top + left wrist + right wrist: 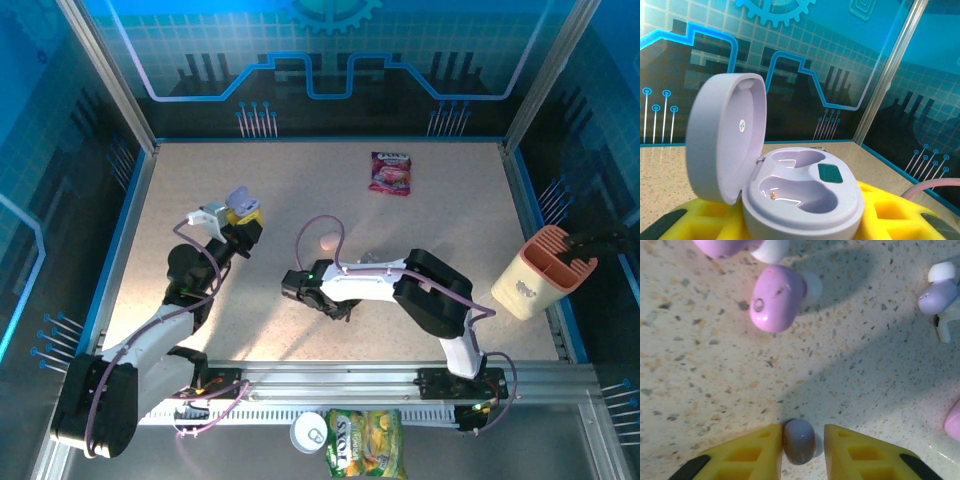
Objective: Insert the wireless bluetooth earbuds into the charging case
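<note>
Left jaws are clamped on the charging case [805, 200] at its base, with a yellow finger [890, 210] on each side. The case is lilac with its opening facing up, and its lid [727, 135] is swung open to the left in the left wrist view. Both wells are empty, and a small dark green window sits beside them. In the top view the case is at the tip of the left arm [150, 340], left of centre above the speckled surface [450, 200]. Right arm [430, 295] reaches left across the middle with its jaws pointing down. Right jaws are closing around a tiny grey-lilac earbud [799, 441], which lies on the surface between the yellow fingertips [760, 455]. A pink earbud [777, 297] with a white tip lies farther out, well apart from those jaws. A second pink earbud [722, 246] is cut off by the top edge of the right wrist view. A lilac earbud [938, 296] with a white tip lies at the right edge. A pink bit [954, 422] at the lower right is too cropped to tell what it is. In the top view a pink rounded item [328, 240] lies just beyond the right wrist; I cannot tell if it is a bud or a case. A snack packet [390, 172] is at the far side, and a peach holder [545, 270] stands at the right edge. A can [312, 432] and a green bag [365, 445] lie below the rail.
</note>
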`<state>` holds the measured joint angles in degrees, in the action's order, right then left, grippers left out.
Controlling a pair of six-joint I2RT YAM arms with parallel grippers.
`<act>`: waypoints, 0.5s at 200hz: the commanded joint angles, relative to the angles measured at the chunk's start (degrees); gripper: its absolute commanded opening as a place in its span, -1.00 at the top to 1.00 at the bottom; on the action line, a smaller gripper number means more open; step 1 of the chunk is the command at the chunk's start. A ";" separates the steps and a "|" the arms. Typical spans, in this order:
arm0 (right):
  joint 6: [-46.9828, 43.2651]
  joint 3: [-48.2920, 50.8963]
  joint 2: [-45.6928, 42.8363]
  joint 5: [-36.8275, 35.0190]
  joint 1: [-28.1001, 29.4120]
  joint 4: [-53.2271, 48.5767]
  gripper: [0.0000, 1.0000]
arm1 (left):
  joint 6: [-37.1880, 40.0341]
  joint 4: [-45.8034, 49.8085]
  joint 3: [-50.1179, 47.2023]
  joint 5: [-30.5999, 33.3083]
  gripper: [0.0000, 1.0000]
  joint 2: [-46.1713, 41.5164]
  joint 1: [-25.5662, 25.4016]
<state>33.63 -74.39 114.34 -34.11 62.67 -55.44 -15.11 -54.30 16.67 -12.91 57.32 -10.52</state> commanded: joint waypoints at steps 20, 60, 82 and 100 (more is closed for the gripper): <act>0.65 1.24 -0.37 -0.87 -0.98 -2.05 0.60 | -0.29 -1.60 0.97 -1.53 0.21 -0.19 0.94; 0.56 3.55 -5.09 1.97 -2.15 1.55 0.65 | 0.15 -1.55 1.04 -2.45 0.21 0.46 0.94; 0.70 5.46 -9.28 4.57 -3.77 3.96 0.65 | 0.56 -1.57 1.11 -3.73 0.22 1.03 0.88; 0.74 8.59 -14.30 8.46 -5.87 7.58 0.65 | 1.11 -1.53 1.42 -6.32 0.21 1.80 0.85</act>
<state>33.61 -68.66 106.76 -30.52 59.44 -51.88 -15.00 -54.33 16.67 -15.25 58.26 -10.26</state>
